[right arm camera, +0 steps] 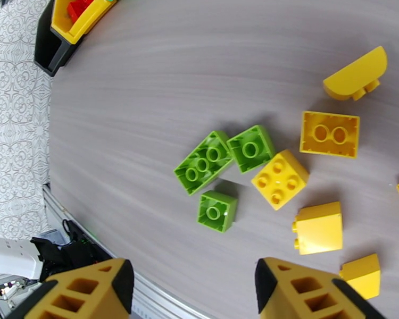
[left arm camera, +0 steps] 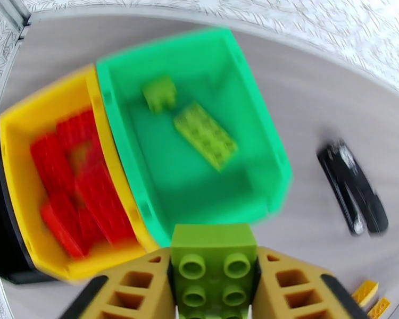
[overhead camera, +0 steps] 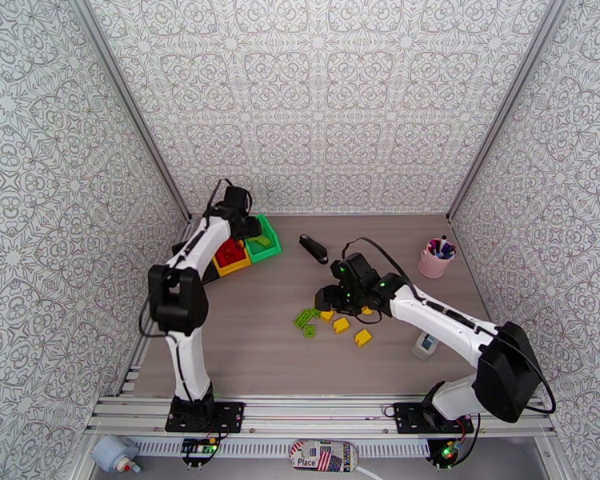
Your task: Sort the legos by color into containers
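Though narrow, left jaws around lego.

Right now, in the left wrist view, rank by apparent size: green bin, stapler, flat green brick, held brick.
1. green bin
2. held brick
3. stapler
4. flat green brick
The held brick looks big only because it sits right at the camera.

Bright, even, diffuse light with no glare. The top view is sharp. Motion blur smears the left wrist view: the green bin, yellow bin and black stapler are soft, yet the lime brick at 6 o'clock is crisp. In the right wrist view the loose bricks throw short soft shadows toward 12 o'clock, and the bench edge bows at 8 o'clock.
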